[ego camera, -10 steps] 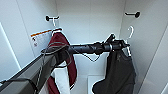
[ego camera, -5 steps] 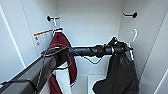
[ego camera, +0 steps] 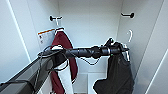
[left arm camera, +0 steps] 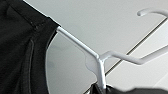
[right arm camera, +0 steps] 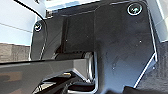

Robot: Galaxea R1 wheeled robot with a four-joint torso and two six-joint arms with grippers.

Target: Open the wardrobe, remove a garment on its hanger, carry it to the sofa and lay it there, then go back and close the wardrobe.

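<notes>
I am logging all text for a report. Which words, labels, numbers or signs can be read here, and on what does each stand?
Nothing can be read.
Sticker with an orange band, on the wardrobe's inner left wall beside the maroon jacket: print too blurred to read.
Black garment and white hanger: no text visible.

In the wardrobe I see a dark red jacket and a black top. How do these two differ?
The dark red jacket has white sleeves; the black top is all black. The jacket's hanger hook is on a black wall hook; the top's hanger hook is clear of its wall hook, with the left arm reaching to it. Both are on white hangers.
</notes>
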